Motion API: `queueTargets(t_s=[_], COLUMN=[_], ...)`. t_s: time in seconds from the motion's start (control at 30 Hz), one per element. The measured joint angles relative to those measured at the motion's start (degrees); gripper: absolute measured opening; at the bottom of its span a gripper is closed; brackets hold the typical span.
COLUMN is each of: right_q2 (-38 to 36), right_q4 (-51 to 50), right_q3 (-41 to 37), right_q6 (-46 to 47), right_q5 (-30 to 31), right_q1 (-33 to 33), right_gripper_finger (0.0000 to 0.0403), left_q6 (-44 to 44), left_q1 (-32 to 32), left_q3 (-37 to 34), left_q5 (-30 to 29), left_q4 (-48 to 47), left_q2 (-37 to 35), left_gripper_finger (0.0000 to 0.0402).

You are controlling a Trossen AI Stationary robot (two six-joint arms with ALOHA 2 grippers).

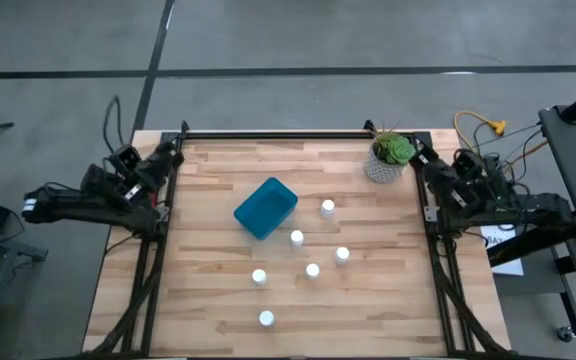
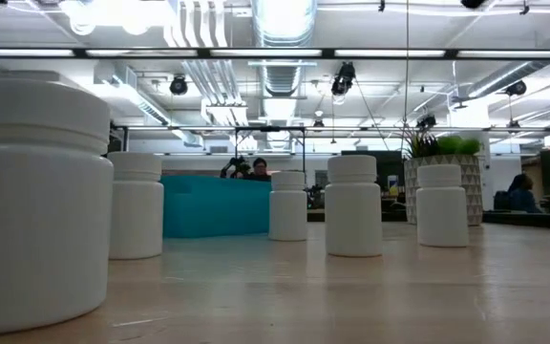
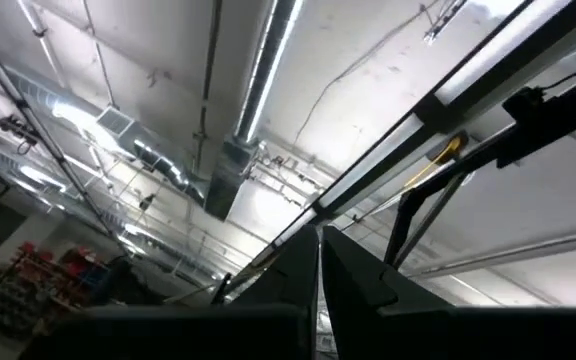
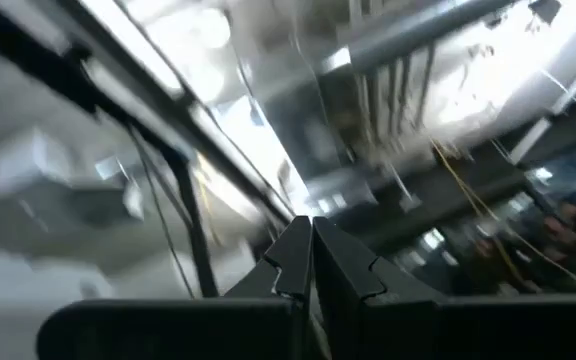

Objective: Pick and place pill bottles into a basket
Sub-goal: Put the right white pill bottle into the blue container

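Several white pill bottles stand upright on their bases on the wooden table, among them one (image 1: 327,208) nearest the basket's right, one (image 1: 296,238) in the middle and one (image 1: 266,319) near the front edge; the low view shows them in a row, the nearest (image 2: 41,191) large at the left. The teal basket (image 1: 265,208) (image 2: 213,205) rests on its bottom left of centre. My left gripper (image 1: 174,150) (image 3: 320,245) is shut above the table's far left edge, pointing slantwise up. My right gripper (image 1: 418,152) (image 4: 311,228) is shut at the far right edge, also tilted up.
A white pot with a green plant (image 1: 389,160) stands at the far right corner, close to my right gripper. A black frame rail (image 1: 278,134) runs along the far edge. Bare wood (image 1: 198,300) lies at the near left.
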Motion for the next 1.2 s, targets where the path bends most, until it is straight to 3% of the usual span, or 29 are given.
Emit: queueTargets(t_s=[0.27, 0.53, 0.73, 0.97, 1.2], right_q2=[6.8, 13.8, 20.6, 29.7, 36.7], right_q4=[-31.3, -62.7, -79.7, -91.0, -101.7], right_q3=[20.3, 40.5, 51.6, 60.4, 66.4], right_q6=[-7.0, -14.0, -17.5, -20.9, -22.6], right_q5=[-3.1, -5.7, -5.7, -8.8, -11.4], right_q1=[0.0, 0.0, 0.0, 0.1, 0.7], right_gripper_finger=[0.0009, 0.0009, 0.0009, 0.002, 0.0056], left_q6=[0.9, 8.2, 9.3, 9.1, 9.1], left_q1=[0.0, 0.0, 0.0, -0.4, -0.5], left_q3=[12.2, 27.2, 35.0, 36.6, 37.3], left_q5=[0.2, 2.3, 2.7, 4.6, 6.0], left_q4=[-16.2, -35.9, -49.4, -50.8, -50.6], left_q2=[4.9, 10.3, 13.9, 18.2, 20.1], left_gripper_finger=[0.0, 0.0, 0.0, 0.0, 0.0])
